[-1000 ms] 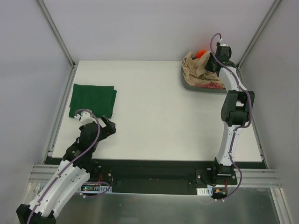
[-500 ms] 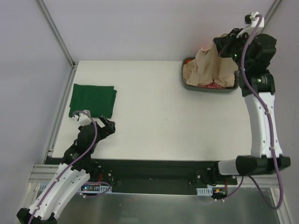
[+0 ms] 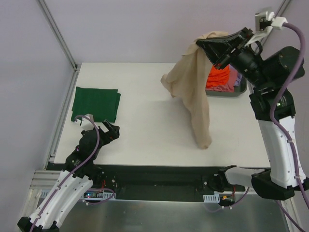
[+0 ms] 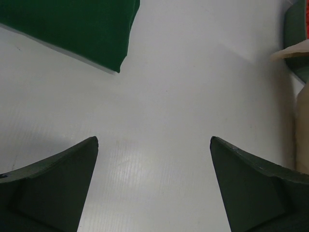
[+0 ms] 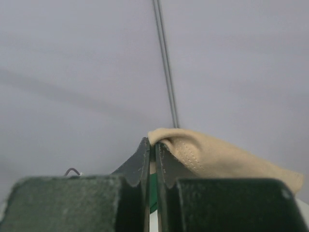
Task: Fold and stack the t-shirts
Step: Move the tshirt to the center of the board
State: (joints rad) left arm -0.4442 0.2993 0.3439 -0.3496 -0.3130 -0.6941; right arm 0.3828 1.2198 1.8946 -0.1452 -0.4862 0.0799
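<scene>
So far only green tee [image 3: 95,103] is folded; right gripper [image 3: 202,44] pinches beige tee [image 3: 193,92] aloft, left gripper [image 4: 154,140] gapes empty; others sit in tub [image 3: 227,93].

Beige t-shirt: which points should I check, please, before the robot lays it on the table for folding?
1. Grip: right end effector shut on an edge of the beige t-shirt: ok.
2. Shirt lifted out of the tub: ok.
3. Shirt hangs spread out: not ok, it hangs bunched in one long drape.
4. Lower end held above the table: cannot tell, the top view gives no height.
5. Left end effector open and holding nothing: ok.
6. Dark green t-shirt lies folded at the left, apart from the hanging shirt: ok.
</scene>
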